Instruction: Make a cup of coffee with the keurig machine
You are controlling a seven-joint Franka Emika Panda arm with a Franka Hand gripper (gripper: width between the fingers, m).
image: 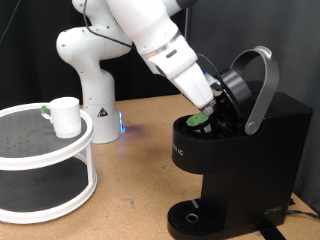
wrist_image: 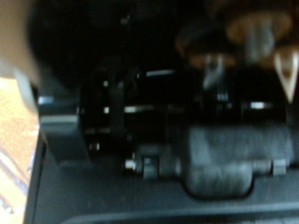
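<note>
My gripper (image: 208,104) reaches into the open keurig machine (image: 235,155), right at a green-topped pod (image: 198,119). The cup (image: 65,116) sits on a white tiered stand (image: 45,150).

One keurig machine (image: 235,150) stands on the worktop (image: 140,190), its single arched lid handle (image: 262,85) raised. One green-topped pod (image: 198,118) sits in its open chamber. One white cup (image: 66,116) rests on one round two-tier rack (image: 45,160). One white robot arm (image: 150,40) shows, carrying one gripper (image: 212,100). The wrist view is too blurred for counting.
</note>
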